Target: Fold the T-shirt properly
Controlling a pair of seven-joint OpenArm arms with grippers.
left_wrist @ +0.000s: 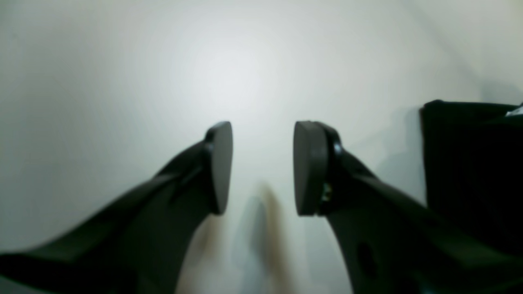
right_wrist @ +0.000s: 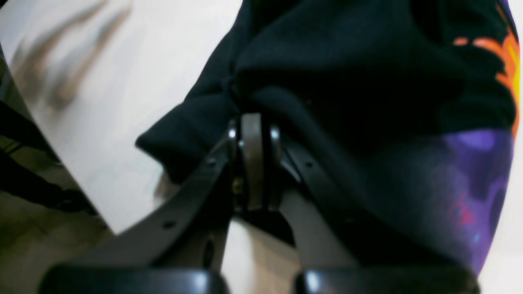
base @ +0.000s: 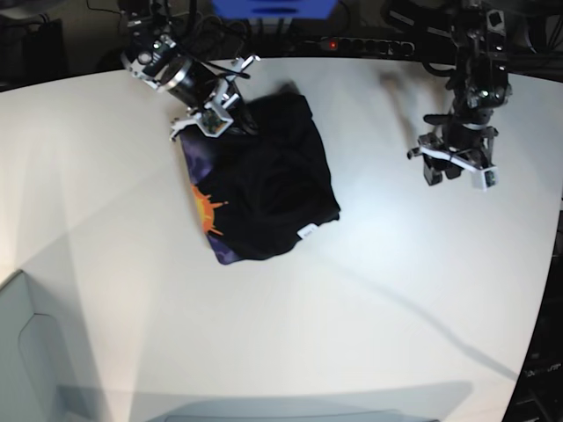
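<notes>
The black T-shirt (base: 273, 180) lies crumpled in a rough rectangle on the white table (base: 396, 290). Its orange sun and purple print (base: 207, 211) show along its left edge, and a small white tag (base: 308, 233) sits at its near right corner. In the base view my right gripper (base: 233, 121) is at the shirt's far left corner. In the right wrist view it (right_wrist: 255, 122) is shut on a fold of the black cloth (right_wrist: 347, 61). My left gripper (base: 457, 176) hovers over bare table to the right of the shirt. It (left_wrist: 263, 167) is open, with nothing between its pads.
The table's far edge carries cables and a power strip (base: 361, 44). A blue box (base: 273, 7) stands behind it. The table's left edge and the floor (right_wrist: 24, 245) show in the right wrist view. A black cloth edge (left_wrist: 470, 171) shows at the right of the left wrist view.
</notes>
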